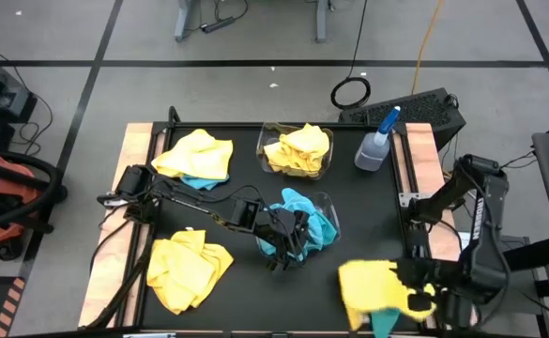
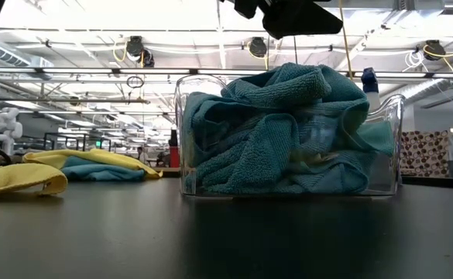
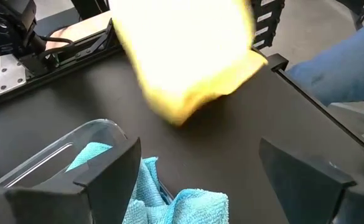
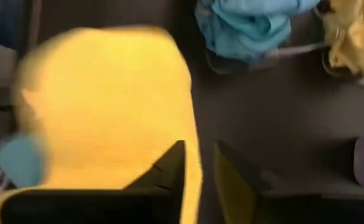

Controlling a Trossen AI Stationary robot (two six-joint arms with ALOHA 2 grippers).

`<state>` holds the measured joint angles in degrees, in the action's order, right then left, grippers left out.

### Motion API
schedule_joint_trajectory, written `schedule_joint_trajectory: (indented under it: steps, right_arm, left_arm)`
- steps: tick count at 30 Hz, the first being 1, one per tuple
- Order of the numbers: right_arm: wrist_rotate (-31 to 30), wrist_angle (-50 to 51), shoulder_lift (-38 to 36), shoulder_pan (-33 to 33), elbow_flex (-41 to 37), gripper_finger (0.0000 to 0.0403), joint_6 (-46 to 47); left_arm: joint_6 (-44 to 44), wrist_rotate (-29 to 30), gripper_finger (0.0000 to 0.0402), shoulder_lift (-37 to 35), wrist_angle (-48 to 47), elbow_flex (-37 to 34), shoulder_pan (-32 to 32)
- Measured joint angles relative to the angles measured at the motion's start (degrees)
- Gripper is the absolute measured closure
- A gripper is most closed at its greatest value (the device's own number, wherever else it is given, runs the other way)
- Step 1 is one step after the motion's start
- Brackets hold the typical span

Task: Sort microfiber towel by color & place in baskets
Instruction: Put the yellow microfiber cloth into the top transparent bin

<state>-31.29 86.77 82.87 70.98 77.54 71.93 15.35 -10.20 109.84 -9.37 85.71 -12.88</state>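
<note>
The blue-filled basket [image 1: 304,223] near the middle of the black table [image 1: 246,291] serves as the landmark. The left gripper [image 1: 283,246] hangs over that basket's near-left edge, its fingers [image 3: 110,177] spread apart and empty, with the turquoise towels [image 3: 163,199] lying right beneath them. From table height the tub shows packed full, turquoise cloth [image 2: 280,128] heaped above its clear rim.

Toward the table's near-right corner from the basket, the right gripper [image 1: 415,293] is pinched onto a yellow towel [image 1: 373,286]; its wrist camera shows the fingers [image 4: 169,165] drawn close with yellow cloth [image 4: 101,106] between and over them (badly smeared, so the exact grip is hard to read). A bit of turquoise towel [image 1: 384,322] peeks out beneath it at the table edge, partly cut off.

Behind the blue basket stands the second basket [image 1: 296,150], holding yellow towels. To its far left lies a yellow towel over a turquoise one [image 1: 197,158]; to its near left, a yellow heap [image 1: 188,268]. A spray bottle [image 1: 377,141] stands far right of it.
</note>
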Motion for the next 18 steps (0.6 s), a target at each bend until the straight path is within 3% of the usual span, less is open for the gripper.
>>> schedule_joint_trajectory:
  steps: [6,9,14,18]
  right_arm:
    - [1.5,-3.6,-0.2,-1.7,-8.4,0.0205,3.9]
    - [0.4,-12.0,-0.2,-1.6,-11.6,0.0168,0.8]
    - [-3.0,-35.3,-0.2,-3.6,-17.6,0.017,-12.2]
    - [-2.9,-46.5,0.1,-6.8,-22.1,0.0192,-20.1]
  left_arm:
    - [0.0,0.0,0.0068,0.0,-0.2,0.0,-0.2]
    - [-0.1,0.0,0.0068,0.0,-0.2,0.0,-0.2]
    - [0.0,0.0,0.0068,0.0,-0.1,0.0,0.0]
    - [0.0,0.2,0.0068,0.0,0.6,0.0,0.2]
